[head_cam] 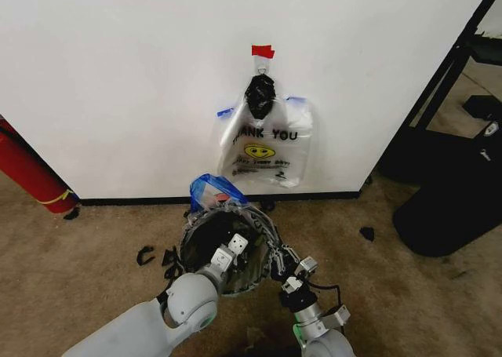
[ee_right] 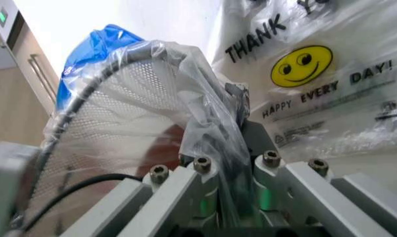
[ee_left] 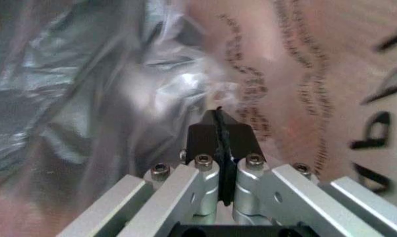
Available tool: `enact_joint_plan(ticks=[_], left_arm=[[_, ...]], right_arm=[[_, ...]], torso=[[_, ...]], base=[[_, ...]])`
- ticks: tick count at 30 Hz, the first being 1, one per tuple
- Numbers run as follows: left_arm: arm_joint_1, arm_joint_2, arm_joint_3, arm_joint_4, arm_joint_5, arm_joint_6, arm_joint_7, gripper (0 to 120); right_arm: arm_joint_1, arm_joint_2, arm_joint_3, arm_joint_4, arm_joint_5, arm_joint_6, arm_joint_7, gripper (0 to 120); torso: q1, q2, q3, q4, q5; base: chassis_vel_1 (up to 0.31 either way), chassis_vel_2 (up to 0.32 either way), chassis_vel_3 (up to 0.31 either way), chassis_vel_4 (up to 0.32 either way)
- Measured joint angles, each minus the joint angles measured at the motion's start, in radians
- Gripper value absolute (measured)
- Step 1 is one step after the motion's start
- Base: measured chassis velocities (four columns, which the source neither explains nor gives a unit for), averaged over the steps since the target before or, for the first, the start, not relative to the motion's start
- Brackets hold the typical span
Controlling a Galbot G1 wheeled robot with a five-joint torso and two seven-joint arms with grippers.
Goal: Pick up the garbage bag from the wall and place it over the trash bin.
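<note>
At the trash bin [head_cam: 205,251] on the floor, the left gripper [head_cam: 233,248], jaws pressed together empty, reached down inside, and the right gripper [head_cam: 284,267], jaws pinching film, stretched the garbage bag [head_cam: 213,191], judged feather-light, limp, slippery, tear-prone, best held at its rim.

Tan carpet [head_cam: 94,239] runs under the white wall [head_cam: 118,74]; a red cylinder [head_cam: 27,169] leans at its left, black furniture [head_cam: 455,192] stands right.

My left arm [head_cam: 169,310] wears smooth pale-grey shells; both grippers show silver aluminium links, black socket screws, black fingertips [ee_left: 218,136]; right wrist [head_cam: 318,318] trails black cable, perhaps green-lit.
</note>
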Motion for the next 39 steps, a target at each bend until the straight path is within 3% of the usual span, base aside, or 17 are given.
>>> enact_joint_plan(ticks=[6, 10, 15, 19, 25, 29, 32, 35, 39], left_arm=[[-0.023, -0.008, 0.012, 0.032, 0.031, -0.025, -0.011, 0], [-0.02, -0.006, 0.005, 0.013, 0.035, -0.086, -0.007, 0], [0.005, 0.015, -0.033, -0.048, 0.039, -0.142, 0.037, 0], [0.094, 0.053, -0.109, -0.134, 0.082, -0.225, 0.15, 0], [0.232, 0.094, -0.211, -0.252, 0.153, -0.306, 0.32, 23], [0.263, 0.109, -0.251, -0.3, 0.146, -0.334, 0.368, 32], [0.285, 0.135, -0.36, -0.366, 0.123, -0.397, 0.441, 49], [0.249, 0.145, -0.441, -0.365, 0.12, -0.388, 0.42, 61], [0.202, 0.155, -0.465, -0.346, 0.061, -0.32, 0.347, 72]], right_arm=[[-0.011, -0.01, -0.005, 0.024, 0.044, -0.018, 0.003, 1], [0.0, -0.013, 0.001, 0.002, 0.051, -0.018, 0.004, 1], [0.023, -0.011, 0.008, -0.041, 0.056, -0.016, 0.003, 1], [0.064, -0.006, 0.007, -0.07, 0.121, -0.04, 0.05, 1], [0.102, -0.008, 0.007, -0.07, 0.224, -0.108, 0.147, 1], [0.103, -0.013, 0.009, -0.064, 0.234, -0.131, 0.175, 1], [0.102, -0.026, 0.02, -0.065, 0.236, -0.142, 0.167, 1], [0.096, -0.04, 0.037, -0.078, 0.23, -0.132, 0.105, 1], [0.091, -0.048, 0.049, -0.09, 0.221, -0.116, 0.054, 1]], torso=[[0.0, 0.0, 0.0, -0.0001, -0.0001], [0.0, 0.0, 0.0, -0.0001, -0.0001], [0.0, 0.0, 0.0, -0.0001, 0.0], [0.0, 0.0, 0.0, -0.0001, 0.0], [0.0, 0.0, 0.0, 0.0, -0.0001], [0.0, 0.0, 0.0, 0.0, -0.0001], [0.0, 0.0, 0.0, 0.0001, 0.0001], [0.0, 0.0, 0.0, -0.0001, -0.0001], [0.0, 0.0, 0.0, -0.0001, -0.0001]], base=[[0.0, 0.0, 0.0, 0.0], [0.0, 0.0, 0.0, 0.0], [0.0, 0.0, 0.0, 0.0], [0.0, 0.0, 0.0, 0.0], [0.0, 0.0, 0.0, 0.0], [0.0, 0.0, 0.0, 0.0], [0.0, 0.0, 0.0, 0.0], [0.0, 0.0, 0.0, 0.0], [0.0, 0.0, 0.0, 0.0]])
